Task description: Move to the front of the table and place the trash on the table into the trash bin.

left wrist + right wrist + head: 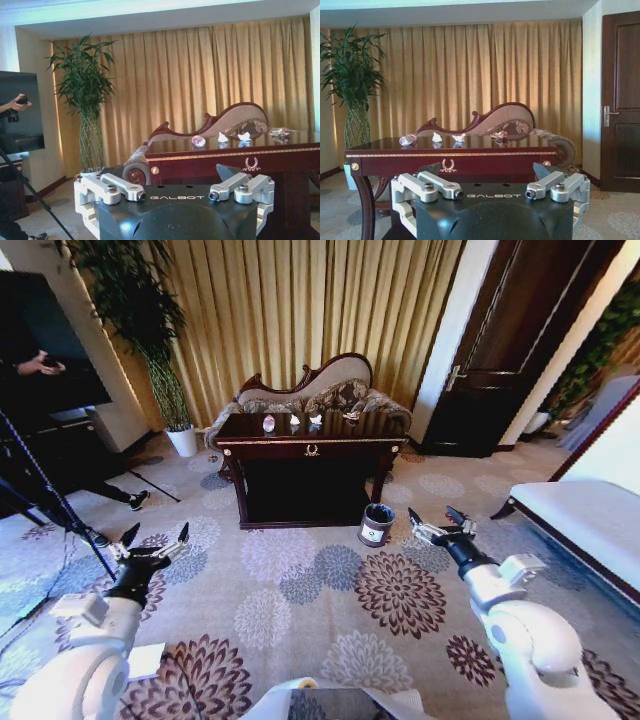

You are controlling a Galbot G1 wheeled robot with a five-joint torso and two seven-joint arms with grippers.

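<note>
Curtained room, patterned carpet. The table stands well ahead, carrying the trash (bottle and paper wads) on top; the trash bin sits by its right front leg. Left gripper and right gripper hang spread apart, empty. I would drive in squarely, stopping short of the bin.

I'm working in what looks like a hotel suite or formal sitting room. Gold floor-length curtains, floral carpet, an ornate chaise, a gilt-trimmed wooden table and a potted bamboo plant show it.
</note>
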